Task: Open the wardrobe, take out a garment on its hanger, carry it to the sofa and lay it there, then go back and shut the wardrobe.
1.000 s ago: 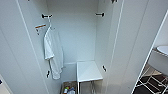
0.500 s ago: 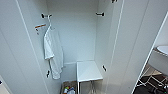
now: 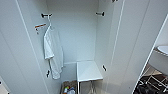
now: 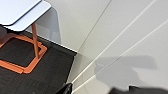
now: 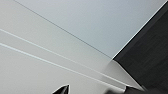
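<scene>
The wardrobe (image 3: 75,37) stands open in front of me in the head view, its left door (image 3: 17,55) and right door (image 3: 130,40) swung wide. Black pegs (image 3: 46,15) sit high on its white inner walls. A white shirt (image 3: 53,52) hangs from the left peg on a thin hanger hook. My left gripper (image 4: 98,90) is open, close to a white door panel (image 4: 120,37). My right gripper (image 5: 96,90) is open too, near another white panel (image 5: 50,50), with nothing between its fingers.
A white shelf (image 3: 88,71) sits low in the wardrobe, with a box of small items (image 3: 68,89) beside it on the floor. A white table on an orange frame (image 4: 33,46) stands on dark carpet. A round white object (image 3: 162,50) is at the far right.
</scene>
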